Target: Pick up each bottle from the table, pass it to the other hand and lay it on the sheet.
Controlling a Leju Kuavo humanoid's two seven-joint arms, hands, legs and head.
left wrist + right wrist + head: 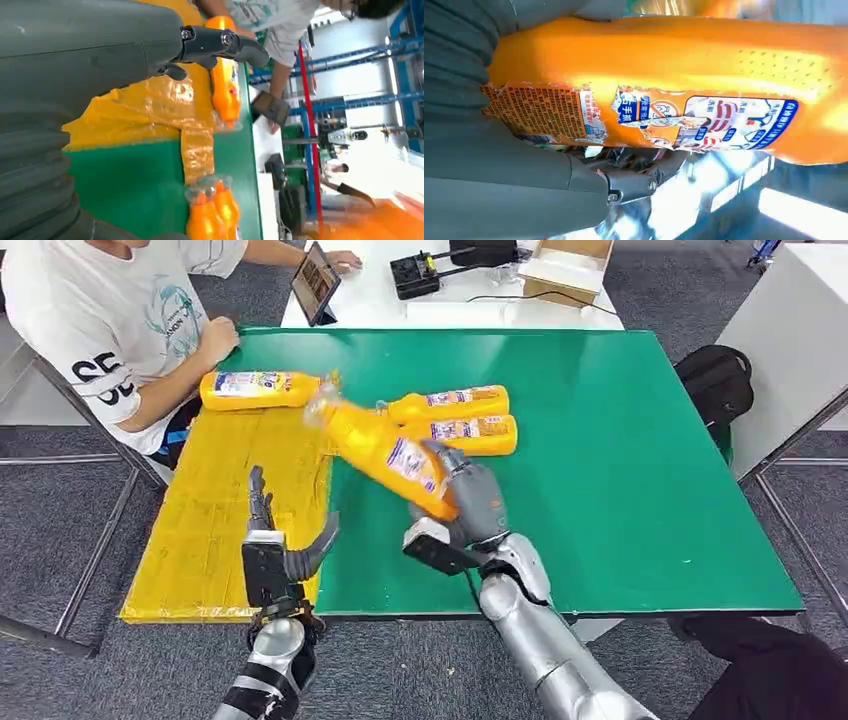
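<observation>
Bottle (385, 452) gripped by right robot hand (470, 502), tilted toward left robot hand (275, 540), which waits open beside it over sheet (215, 510) for handover.

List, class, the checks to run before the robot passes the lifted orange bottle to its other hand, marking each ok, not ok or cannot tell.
1. Right robot hand grips the lifted orange plastic bottle: ok.
2. Left robot hand open, holding nothing: ok.
3. Bottle already within the left hand's reach: not ok, still apart.
4. Yellow sheet has bare room: ok.
5. Grip firmness: cannot tell.
</observation>
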